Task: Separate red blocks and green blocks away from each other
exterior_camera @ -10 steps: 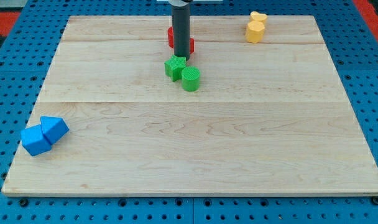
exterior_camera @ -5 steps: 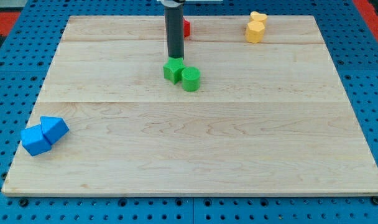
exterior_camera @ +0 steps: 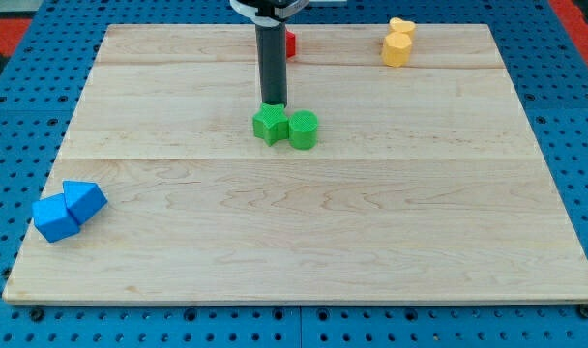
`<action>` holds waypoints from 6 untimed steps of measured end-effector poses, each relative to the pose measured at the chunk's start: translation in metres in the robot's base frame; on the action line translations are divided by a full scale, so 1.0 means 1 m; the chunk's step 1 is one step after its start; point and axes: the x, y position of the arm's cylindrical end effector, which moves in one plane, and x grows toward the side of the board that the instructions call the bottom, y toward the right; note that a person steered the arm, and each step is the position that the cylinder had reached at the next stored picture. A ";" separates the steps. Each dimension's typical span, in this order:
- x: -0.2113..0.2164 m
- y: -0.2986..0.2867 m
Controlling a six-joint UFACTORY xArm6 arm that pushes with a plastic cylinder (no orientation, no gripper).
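Two green blocks sit side by side near the board's upper middle: a star-like green block (exterior_camera: pixel 270 124) and a green cylinder (exterior_camera: pixel 303 130) touching its right side. A red block (exterior_camera: pixel 289 43) lies near the view's top, mostly hidden behind my rod. My tip (exterior_camera: pixel 274 103) is just above the star-like green block, touching or nearly touching its top edge. The red block is well apart from the green pair.
Two yellow blocks (exterior_camera: pixel 397 43) stand together at the top right. Two blue blocks (exterior_camera: pixel 68 210) lie together at the lower left near the board's edge. The wooden board (exterior_camera: pixel 304 242) rests on a blue pegboard table.
My tip has moved toward the view's bottom, pushing both green blocks down and away from the red block. The red block ended up higher, near the board's top edge.
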 end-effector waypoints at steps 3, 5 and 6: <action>0.002 -0.139; 0.074 -0.206; 0.075 -0.206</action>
